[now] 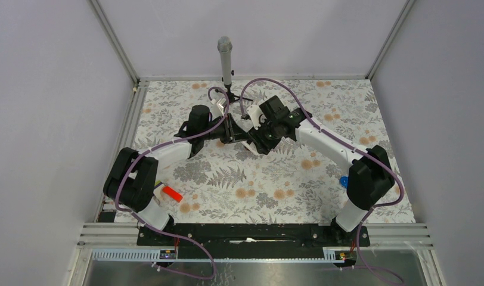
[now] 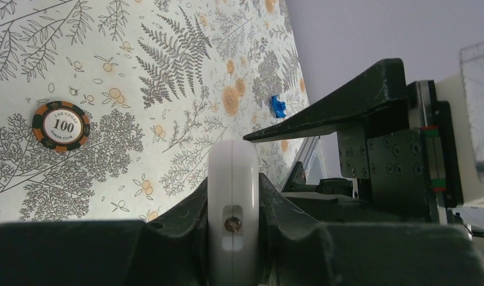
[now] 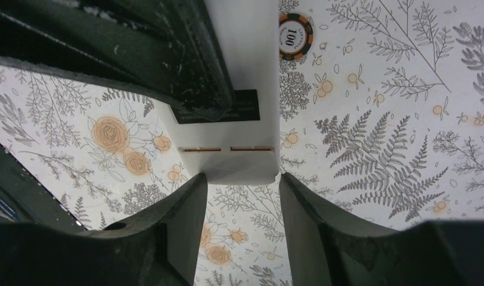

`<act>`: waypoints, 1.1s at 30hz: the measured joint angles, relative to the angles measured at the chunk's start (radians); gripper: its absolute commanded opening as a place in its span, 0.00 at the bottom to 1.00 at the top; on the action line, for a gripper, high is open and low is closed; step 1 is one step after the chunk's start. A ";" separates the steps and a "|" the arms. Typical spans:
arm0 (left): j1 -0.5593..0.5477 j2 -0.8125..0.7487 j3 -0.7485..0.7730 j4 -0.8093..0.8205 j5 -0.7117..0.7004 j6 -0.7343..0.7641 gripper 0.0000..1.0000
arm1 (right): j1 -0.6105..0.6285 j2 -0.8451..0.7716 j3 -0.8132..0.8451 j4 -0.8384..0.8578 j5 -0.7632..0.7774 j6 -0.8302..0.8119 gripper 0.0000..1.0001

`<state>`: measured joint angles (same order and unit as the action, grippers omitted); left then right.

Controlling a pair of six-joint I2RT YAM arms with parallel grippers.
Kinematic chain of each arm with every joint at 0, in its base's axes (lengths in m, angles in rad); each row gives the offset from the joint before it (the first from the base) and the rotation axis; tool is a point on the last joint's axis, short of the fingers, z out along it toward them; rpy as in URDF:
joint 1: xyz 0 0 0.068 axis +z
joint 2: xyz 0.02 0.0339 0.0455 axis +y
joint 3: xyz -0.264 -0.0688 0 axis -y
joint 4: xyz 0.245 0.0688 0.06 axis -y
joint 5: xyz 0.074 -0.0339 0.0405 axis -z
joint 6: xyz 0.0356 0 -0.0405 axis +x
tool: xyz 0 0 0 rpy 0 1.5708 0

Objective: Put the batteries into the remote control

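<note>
The remote control [image 2: 232,167] shows edge-on as a white rounded slab, with my left gripper [image 2: 232,186] shut on its flat faces. A small brass-coloured round end sits in a slot in that edge. In the right wrist view the remote control [image 3: 245,89] hangs above the table, with two thin copper lines across it near its end. My right gripper [image 3: 242,177] has its fingertips closed against the two corners of that end. The left fingers [image 3: 186,65] grip it further up. The batteries are out of view.
A poker chip [image 2: 61,125] lies on the floral table cover, also seen as a chip [image 3: 295,28] past the remote. A microphone stand [image 1: 225,53] rises at the back. A red-and-white block [image 1: 171,193] lies by the left arm's base, a small blue piece [image 1: 343,182] by the right arm.
</note>
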<state>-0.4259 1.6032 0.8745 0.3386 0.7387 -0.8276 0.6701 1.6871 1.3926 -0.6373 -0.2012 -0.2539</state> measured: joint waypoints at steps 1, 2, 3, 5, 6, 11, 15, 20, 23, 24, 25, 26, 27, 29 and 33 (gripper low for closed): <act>0.000 0.000 0.000 0.000 0.004 0.000 0.00 | 0.000 0.000 0.001 -0.001 0.006 0.000 0.50; 0.000 0.000 0.000 -0.001 0.008 -0.001 0.00 | -0.001 0.001 0.002 -0.001 0.006 0.002 0.50; 0.000 0.000 0.000 -0.001 0.011 -0.003 0.00 | -0.003 0.001 0.005 -0.001 0.005 0.003 0.50; -0.001 0.000 0.000 -0.003 0.016 -0.014 0.00 | -0.003 0.001 0.011 -0.002 0.005 0.004 0.51; -0.001 0.000 0.000 -0.003 0.019 -0.023 0.00 | -0.003 0.001 0.013 -0.001 0.005 0.005 0.51; 0.004 0.011 0.000 -0.004 0.027 -0.079 0.00 | -0.005 0.001 0.017 -0.002 0.000 0.008 0.51; 0.019 0.047 -0.002 0.046 0.056 -0.165 0.00 | -0.006 0.001 0.017 0.001 0.002 0.013 0.52; 0.048 0.078 -0.043 0.182 0.079 -0.298 0.00 | -0.012 0.001 0.018 0.032 0.007 0.025 0.53; 0.061 0.082 -0.057 0.227 0.084 -0.345 0.00 | -0.012 -0.003 0.018 0.051 0.009 0.031 0.56; 0.063 0.082 -0.059 0.237 0.085 -0.352 0.00 | -0.013 -0.004 0.018 0.053 0.009 0.033 0.57; 0.064 0.082 -0.061 0.245 0.087 -0.359 0.00 | -0.013 -0.005 0.019 0.054 0.011 0.035 0.58; 0.065 0.082 -0.064 0.254 0.088 -0.366 0.00 | -0.014 -0.007 0.020 0.055 0.015 0.039 0.60; 0.066 0.082 -0.064 0.259 0.088 -0.374 0.00 | -0.016 -0.009 0.022 0.055 0.019 0.043 0.61; 0.068 0.082 -0.065 0.266 0.089 -0.387 0.00 | -0.017 -0.011 0.024 0.059 0.028 0.053 0.63; 0.079 0.082 -0.067 0.292 0.089 -0.420 0.00 | -0.021 -0.018 0.027 0.076 0.040 0.081 0.63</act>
<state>-0.3473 1.6852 0.8074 0.6304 0.8276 -1.2472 0.6491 1.6691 1.4200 -0.5613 -0.1612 -0.1726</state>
